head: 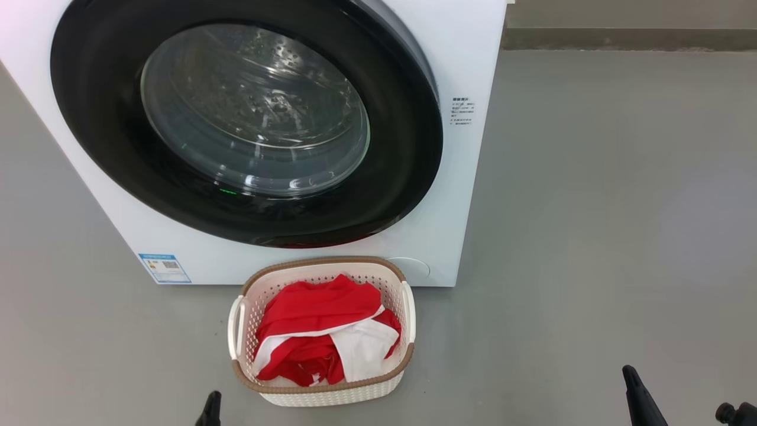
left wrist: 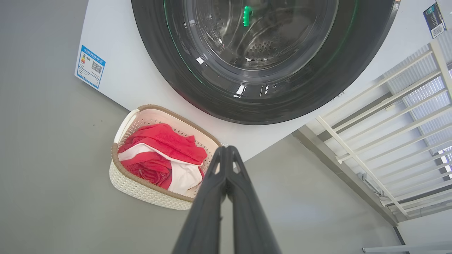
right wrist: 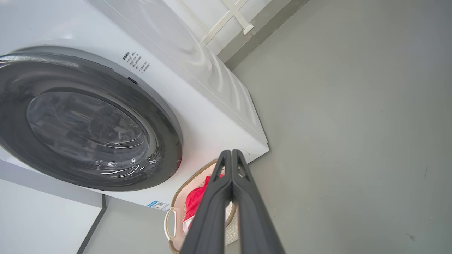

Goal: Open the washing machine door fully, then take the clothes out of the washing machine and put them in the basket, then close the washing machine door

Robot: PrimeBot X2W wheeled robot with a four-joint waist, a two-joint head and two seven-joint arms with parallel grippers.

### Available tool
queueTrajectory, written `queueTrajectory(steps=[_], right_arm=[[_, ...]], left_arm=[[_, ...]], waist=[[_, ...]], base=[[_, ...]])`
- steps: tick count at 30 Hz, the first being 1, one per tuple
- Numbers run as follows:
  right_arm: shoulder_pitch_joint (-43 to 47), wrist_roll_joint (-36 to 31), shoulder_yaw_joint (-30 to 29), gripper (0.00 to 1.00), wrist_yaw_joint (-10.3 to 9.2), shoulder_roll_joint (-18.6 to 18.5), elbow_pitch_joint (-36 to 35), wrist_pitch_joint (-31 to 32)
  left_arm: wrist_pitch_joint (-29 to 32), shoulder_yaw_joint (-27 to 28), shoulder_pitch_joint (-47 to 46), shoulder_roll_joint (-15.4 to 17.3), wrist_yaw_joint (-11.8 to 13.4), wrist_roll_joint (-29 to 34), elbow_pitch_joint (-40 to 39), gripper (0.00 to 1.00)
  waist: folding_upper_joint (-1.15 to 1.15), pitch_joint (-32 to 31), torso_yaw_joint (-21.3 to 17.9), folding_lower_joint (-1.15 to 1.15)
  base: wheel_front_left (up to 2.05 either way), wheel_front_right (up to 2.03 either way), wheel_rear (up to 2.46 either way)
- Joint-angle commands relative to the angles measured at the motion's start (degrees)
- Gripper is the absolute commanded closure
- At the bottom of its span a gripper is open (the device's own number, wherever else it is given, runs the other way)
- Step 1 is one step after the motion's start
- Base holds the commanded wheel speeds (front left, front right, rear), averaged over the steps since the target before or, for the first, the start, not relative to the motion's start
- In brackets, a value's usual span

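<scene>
The washing machine (head: 467, 195) stands on the grey floor (head: 591, 236). The washing machine door (head: 106, 148) is shut against its front, the wide black rim lying flat all round. The steel drum (left wrist: 261, 49) shows dimly through the glass.

The basket (head: 322, 396) stands on the floor just in front of the washing machine, below the door's lower edge and close to the machine's base. The clothes (head: 313, 319) lie heaped inside the basket, red with white panels. A blue sticker (head: 165, 268) sits at the lower left corner of the washing machine's front.

The left jaws are pressed together with nothing between them. Their dark fingers (left wrist: 208, 211) hang over the floor in front of the washing machine, on the near side of the basket. The right jaws are also pressed together and grip nothing. Their fingers (right wrist: 212, 211) point towards the washing machine's lower right corner.
</scene>
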Motion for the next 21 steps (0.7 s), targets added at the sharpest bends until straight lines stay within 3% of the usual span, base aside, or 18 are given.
queueTrajectory(steps=[1,21], right_arm=[[-2.69,1.14,0.22,1.00,-0.03,-0.80,-1.47,0.22],[-5.93,11.29,-0.39,1.00,-0.04,-0.84,-1.80,3.60]], left_arm=[[0.26,1.25,-2.38,0.90,0.02,-1.20,-1.26,1.00],[3.44,2.72,-4.86,0.96,0.02,-13.22,-1.24,1.00]], waist=[[0.00,0.00,-0.04,-0.01],[0.00,0.03,-0.99,-0.01]], base=[[0.00,0.00,0.00],[0.00,0.00,0.00]])
